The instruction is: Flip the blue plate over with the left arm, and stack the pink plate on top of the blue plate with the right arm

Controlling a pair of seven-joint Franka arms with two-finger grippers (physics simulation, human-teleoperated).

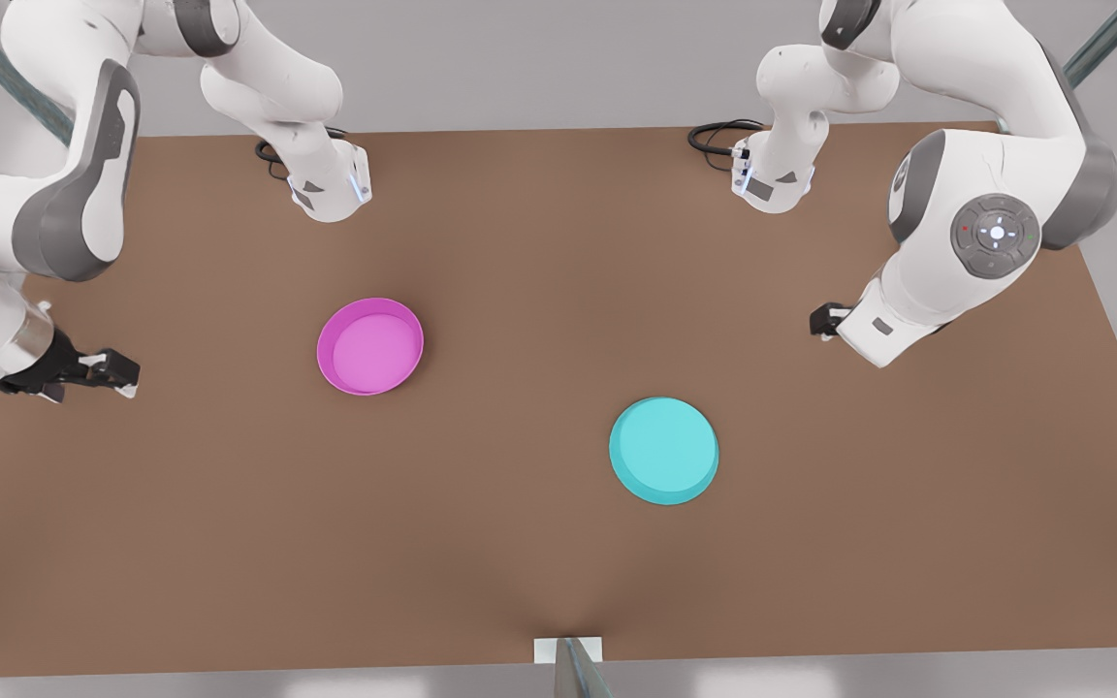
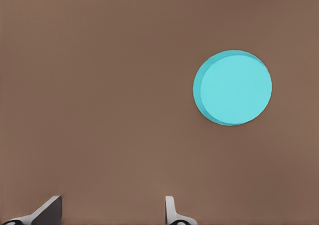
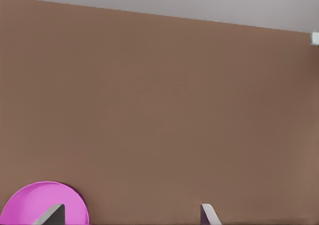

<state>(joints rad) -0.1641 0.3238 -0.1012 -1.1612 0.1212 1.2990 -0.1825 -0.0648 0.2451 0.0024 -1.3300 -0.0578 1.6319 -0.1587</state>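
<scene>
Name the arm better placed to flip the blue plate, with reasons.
Left. Its tool, fingers open, hangs on the front view's right, the blue plate's side, empty. The right tool, also open, waits nearer the pink plate.

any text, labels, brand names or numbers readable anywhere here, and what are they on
No words, brand names or numbers can be read.
The blue plate is plain, with no print.
The pink plate is plain too.
The grey round panel on the arm at the front view's right bears small white, red and green marks, too small to read as signs.
The brown table carries no label.
</scene>
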